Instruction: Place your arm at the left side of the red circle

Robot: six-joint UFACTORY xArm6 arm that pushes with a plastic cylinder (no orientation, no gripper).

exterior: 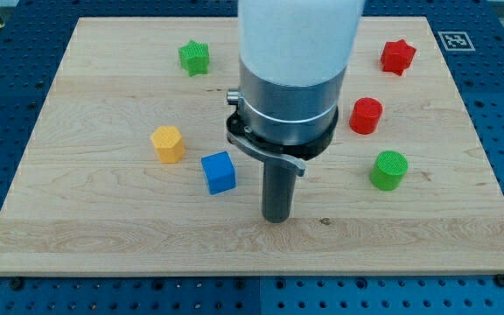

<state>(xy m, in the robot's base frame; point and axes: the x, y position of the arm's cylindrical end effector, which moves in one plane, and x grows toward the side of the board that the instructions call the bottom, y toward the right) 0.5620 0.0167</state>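
The red circle (366, 115) is a short red cylinder standing on the wooden board (103, 236) at the view's right. My tip (276, 219) touches the board below and to the left of it, well apart from it. The blue cube (220, 172) lies just left of my tip. The arm's grey and white body (291, 79) hangs over the middle of the board and hides what is behind it.
A red star (398, 56) sits at the top right. A green circle (388, 170) lies below the red circle. A green star (194, 58) is at the top left. A yellow hexagon (168, 143) lies left of the blue cube.
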